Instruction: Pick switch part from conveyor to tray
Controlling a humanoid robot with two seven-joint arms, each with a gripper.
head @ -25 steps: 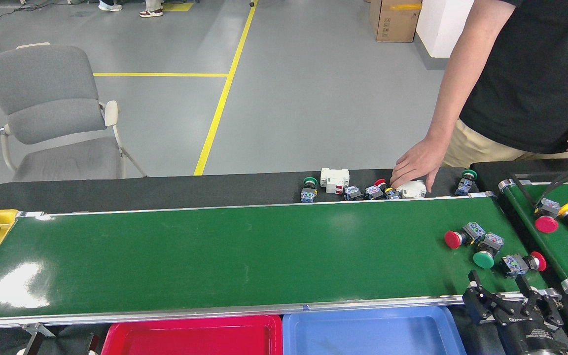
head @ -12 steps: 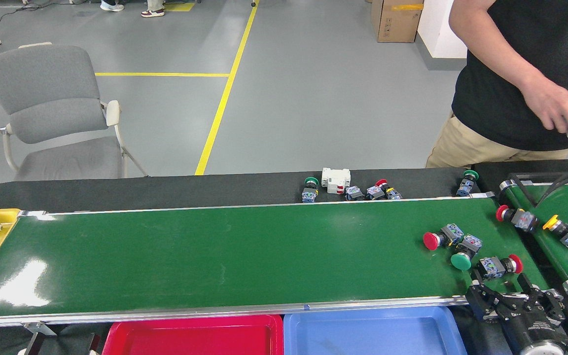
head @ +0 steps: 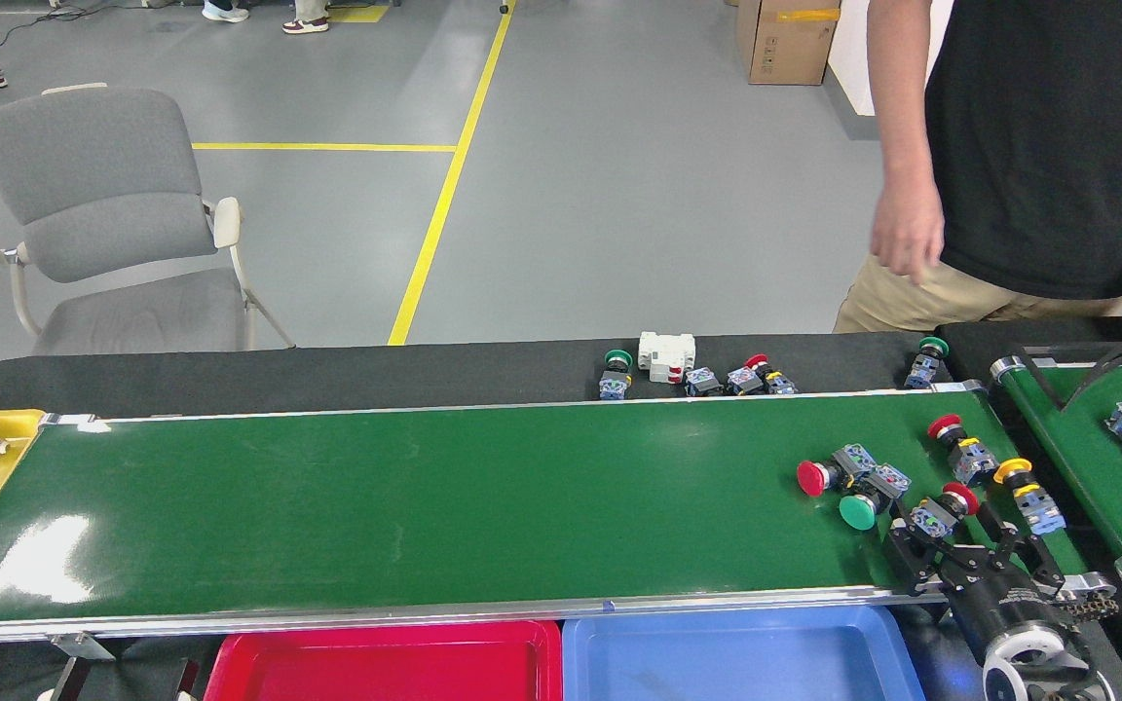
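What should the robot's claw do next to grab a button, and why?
Probably ease the right gripper a little forward and down, then close. Its fingers stand open on either side of the red-capped switch lying on the conveyor, so that part looks nearest to catch. The green-capped switch lies close on the left, so a small, careful move seems wise. The blue tray waits just below.

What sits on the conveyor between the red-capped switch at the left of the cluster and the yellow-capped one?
In the head view, between the red-capped switch and the yellow-capped switch lie a green-capped switch and two more red-capped ones.
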